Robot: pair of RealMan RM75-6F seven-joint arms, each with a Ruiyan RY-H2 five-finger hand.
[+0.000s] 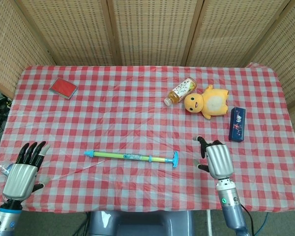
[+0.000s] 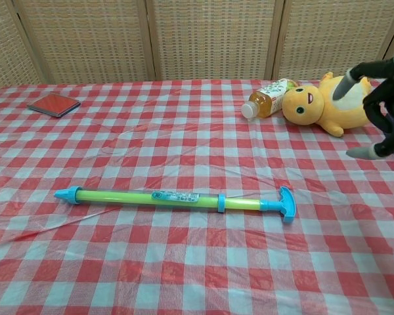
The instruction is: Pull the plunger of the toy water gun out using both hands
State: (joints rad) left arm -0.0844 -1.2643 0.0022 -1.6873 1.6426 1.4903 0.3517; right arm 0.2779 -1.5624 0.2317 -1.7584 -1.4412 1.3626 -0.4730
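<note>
Water gun [image 1: 131, 157]: flat on cloth, T-handle [image 1: 175, 160] end just beside right hand [image 1: 215, 158] fingertips, bare cloth between.
R hand: fingers curled partway, apart, holding nothing.
Left hand [image 1: 23, 169]: at near table edge, fingers spread, empty; nozzle well apart from it.

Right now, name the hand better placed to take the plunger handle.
Right. The right hand hovers open just beyond the plunger handle, while the left hand sits off the nozzle end.

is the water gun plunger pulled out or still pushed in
Mostly pushed in: on the toy water gun, the blue T-handle stands a short stretch of rod away from the green barrel's end.
</note>
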